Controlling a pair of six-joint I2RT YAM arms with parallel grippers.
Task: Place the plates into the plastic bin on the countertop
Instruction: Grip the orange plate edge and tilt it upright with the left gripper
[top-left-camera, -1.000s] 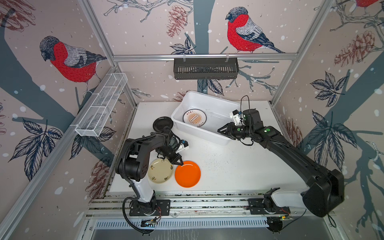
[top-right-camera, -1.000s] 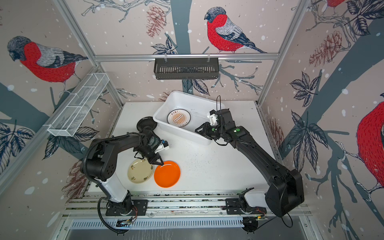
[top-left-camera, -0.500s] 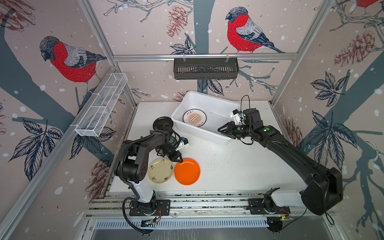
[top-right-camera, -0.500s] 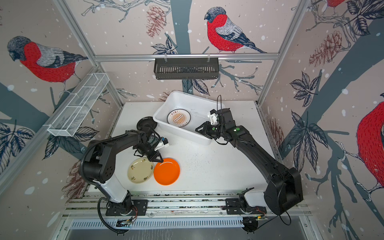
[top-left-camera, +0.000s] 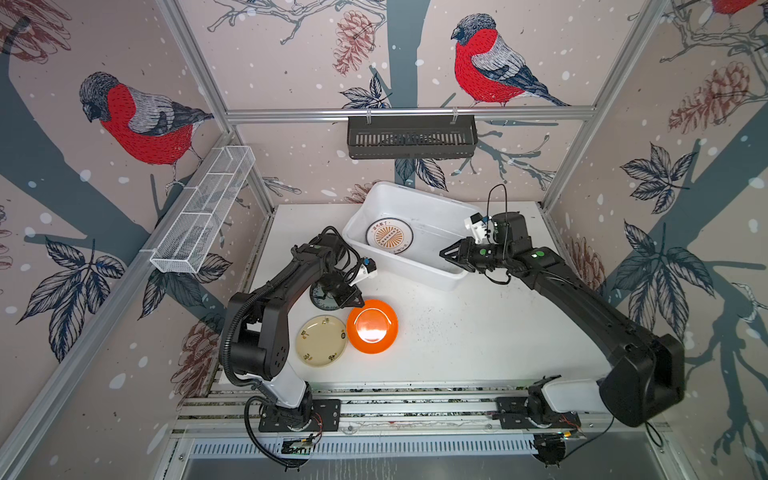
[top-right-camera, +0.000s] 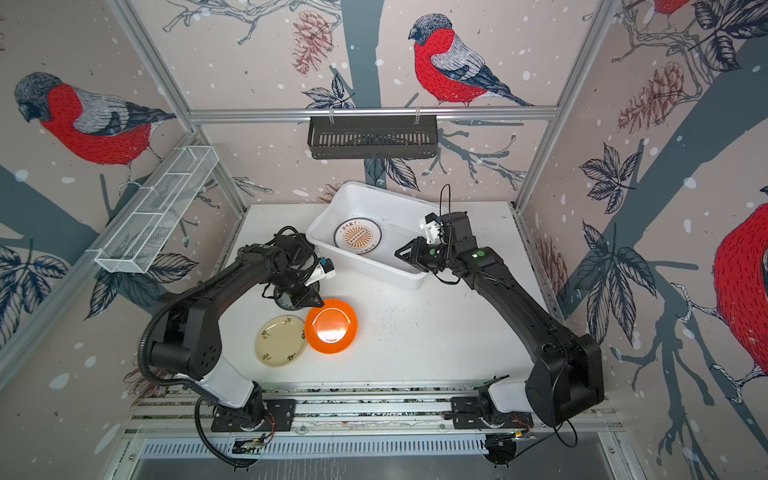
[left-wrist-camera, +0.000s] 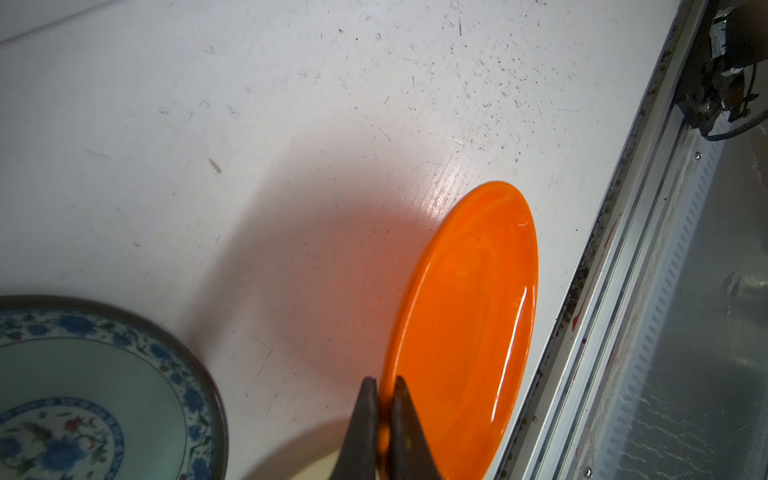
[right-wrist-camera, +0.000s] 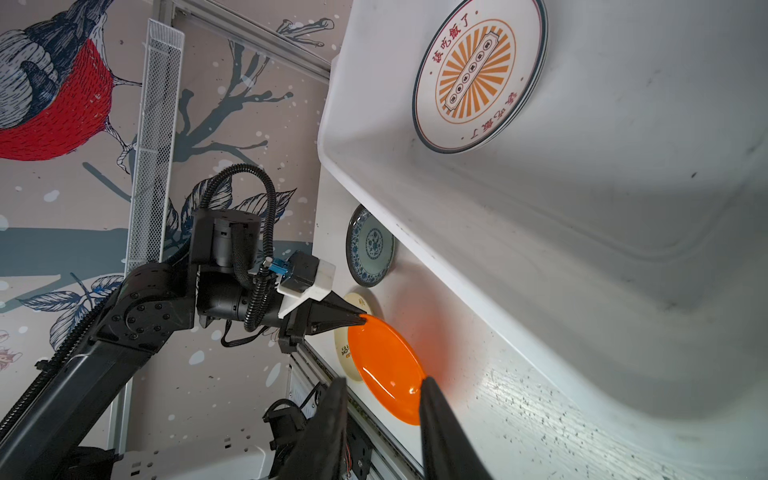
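your left fingers (left-wrist-camera: 366, 428) are pinching the rim of the orange plate (left-wrist-camera: 469, 324), tilted up from the table (left-wrist-camera: 249, 124) short of the bin (top-left-camera: 415, 271), so you're risking it slipping from that thin grip.

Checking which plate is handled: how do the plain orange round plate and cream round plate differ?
The plain orange round plate is pinched at its rim by the left claw and tilted; the cream round plate lies flat, ungripped. Orange is unpatterned; cream bears small motifs. Both are outside the white plastic bin.
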